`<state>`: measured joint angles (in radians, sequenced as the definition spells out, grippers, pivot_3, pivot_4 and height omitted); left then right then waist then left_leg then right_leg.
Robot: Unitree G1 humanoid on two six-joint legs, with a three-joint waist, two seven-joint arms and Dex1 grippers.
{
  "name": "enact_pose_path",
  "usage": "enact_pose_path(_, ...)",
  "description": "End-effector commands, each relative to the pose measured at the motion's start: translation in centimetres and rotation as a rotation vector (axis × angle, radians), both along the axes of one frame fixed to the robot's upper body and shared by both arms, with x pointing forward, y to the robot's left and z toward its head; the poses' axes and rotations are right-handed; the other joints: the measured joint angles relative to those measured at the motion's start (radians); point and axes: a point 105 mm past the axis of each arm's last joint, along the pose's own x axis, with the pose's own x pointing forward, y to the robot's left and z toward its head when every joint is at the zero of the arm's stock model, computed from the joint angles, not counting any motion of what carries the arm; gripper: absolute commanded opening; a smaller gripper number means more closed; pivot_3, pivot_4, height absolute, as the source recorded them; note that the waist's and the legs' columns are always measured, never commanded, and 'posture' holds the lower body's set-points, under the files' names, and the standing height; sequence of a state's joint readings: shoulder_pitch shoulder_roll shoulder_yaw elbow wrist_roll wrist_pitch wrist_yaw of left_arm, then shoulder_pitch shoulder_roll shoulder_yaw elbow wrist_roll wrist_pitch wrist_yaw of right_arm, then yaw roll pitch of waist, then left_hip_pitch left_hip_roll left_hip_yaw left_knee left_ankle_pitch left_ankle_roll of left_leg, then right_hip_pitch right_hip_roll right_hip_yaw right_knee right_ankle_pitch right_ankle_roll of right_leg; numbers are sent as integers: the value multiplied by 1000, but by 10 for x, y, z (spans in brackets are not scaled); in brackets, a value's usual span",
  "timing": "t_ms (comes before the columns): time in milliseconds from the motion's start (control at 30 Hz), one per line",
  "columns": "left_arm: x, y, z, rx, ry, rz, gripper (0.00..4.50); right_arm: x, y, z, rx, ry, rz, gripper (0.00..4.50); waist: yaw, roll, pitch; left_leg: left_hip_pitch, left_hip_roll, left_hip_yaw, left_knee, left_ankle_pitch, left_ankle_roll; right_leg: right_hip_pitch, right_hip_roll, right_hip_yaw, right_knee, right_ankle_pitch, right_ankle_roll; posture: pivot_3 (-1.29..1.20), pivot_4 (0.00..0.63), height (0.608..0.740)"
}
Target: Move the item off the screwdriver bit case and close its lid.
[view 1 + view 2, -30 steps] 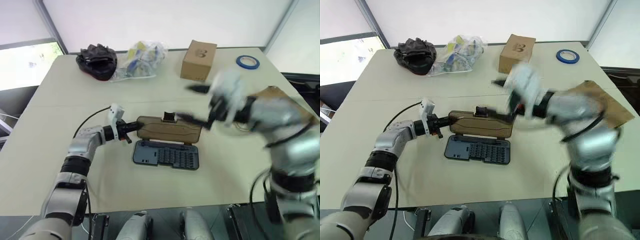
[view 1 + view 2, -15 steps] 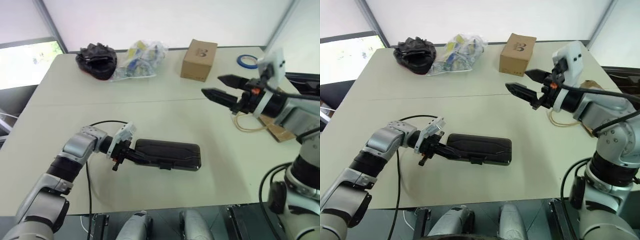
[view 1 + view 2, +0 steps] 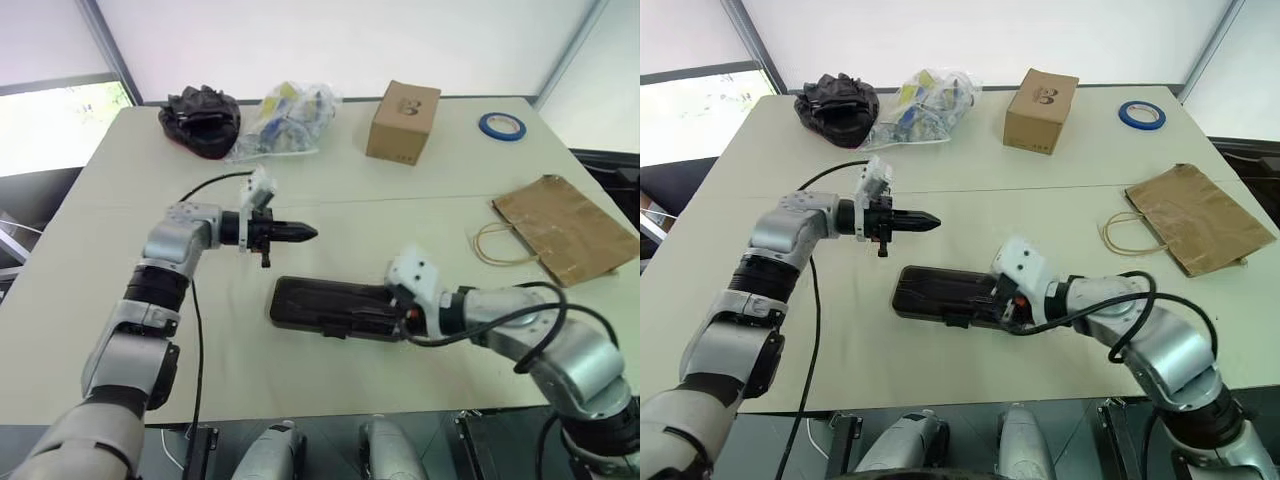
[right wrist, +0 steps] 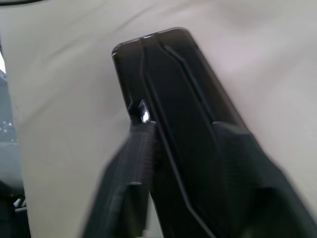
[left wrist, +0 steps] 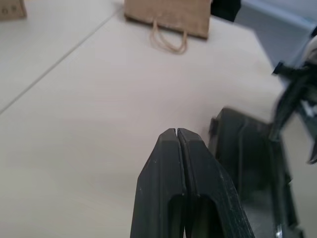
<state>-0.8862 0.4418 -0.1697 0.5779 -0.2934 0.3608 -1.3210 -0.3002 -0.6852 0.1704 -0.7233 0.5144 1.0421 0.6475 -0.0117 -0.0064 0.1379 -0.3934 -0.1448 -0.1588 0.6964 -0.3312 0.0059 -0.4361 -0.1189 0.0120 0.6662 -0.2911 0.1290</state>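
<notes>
Right eye view shows the screwdriver bit case [image 3: 945, 295] lying flat on the worktop [image 3: 970, 215] with its lid [image 4: 183, 99] down. The right tool [image 3: 1002, 300] straddles the case's right end, fingers on either side of it. The left tool [image 3: 923, 222], fingers pressed together and empty, hovers behind the case. The paper bag [image 3: 1200, 218] lies well apart at the right.

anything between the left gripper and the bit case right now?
Nothing visible. The left gripper hovers shut over bare table just behind the closed screwdriver bit case, with only open space between them. The right gripper sits at the case's right end, and the paper bag lies far off to the right.
</notes>
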Motion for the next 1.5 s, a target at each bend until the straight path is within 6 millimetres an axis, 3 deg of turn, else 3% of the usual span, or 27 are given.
enact_pose_path(33,1,-15,-6,75,-37,-71,0,-25,20,-3,-11,-15,109,38,4,0,0,0,0,-1,0,0,0,0,0,0,0,0,0,0,150,740)
enact_pose_path(133,0,-27,-18,143,-43,-143,0,-43,28,-9,-5,30,155,12,8,0,0,0,-2,-2,2,0,0,2,0,0,0,0,0,0,150,740)
enact_pose_path(333,1,-44,-24,186,-68,-229,0,-40,36,-15,4,40,108,12,2,-1,0,0,-2,-2,2,0,1,2,0,0,0,0,0,0,150,740)
enact_pose_path(467,-6,-57,-31,258,-68,-330,0,-22,33,-31,-59,12,19,12,1,-1,0,0,-2,-2,2,0,1,2,0,0,0,0,0,0,150,740)
enact_pose_path(733,-29,-57,-64,396,-34,-518,0,9,9,-60,-240,-96,-73,12,-5,-2,-1,1,-1,-2,1,0,1,1,0,-1,0,0,0,0,150,740)
enact_pose_path(1033,-45,-56,-88,408,-11,-565,0,17,6,-59,-246,-119,-117,12,-6,-4,-5,2,0,-2,1,0,1,3,1,-1,0,0,0,0,150,740)
enact_pose_path(1267,-47,-57,-88,365,9,-535,0,32,-8,-59,-321,-160,-208,12,-7,-6,-9,3,0,-2,1,0,1,4,1,-1,0,0,0,0,150,740)
enact_pose_path(1500,-15,-70,-70,289,-167,-320,0,11,10,-42,-168,-46,-154,12,3,-8,-11,6,0,-3,2,0,0,8,2,-1,0,0,0,0,150,740)
